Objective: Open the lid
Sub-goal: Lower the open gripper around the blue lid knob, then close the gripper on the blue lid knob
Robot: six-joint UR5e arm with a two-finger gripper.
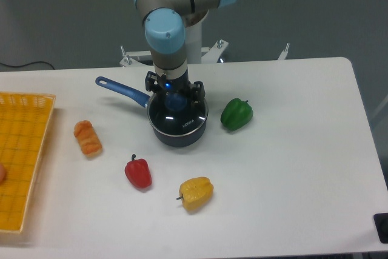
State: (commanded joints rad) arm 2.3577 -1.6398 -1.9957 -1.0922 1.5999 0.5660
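Camera view:
Table (291, 168): white, rounded far-right corner; grey floor behind.
Saucepan (177, 127): dark blue, mid-table twd far edge, handle pointing far-left.
Lid (179, 113): on the saucepan, blue knob under the tool.
Gripper (174, 96): low over lid centre, fingers either side of knob; open, not pinching.
Basket (21, 156): yellow, at left edge.
Green pepper (236, 114): just right of saucepan.
Red pepper (138, 172), yellow pepper (196, 193): twd near edge.
Orange item (88, 137): betw. basket & saucepan.

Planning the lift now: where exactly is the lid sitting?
The lid sits on the dark blue saucepan near the table's centre, left of the green pepper, with the end effector directly over its blue knob.
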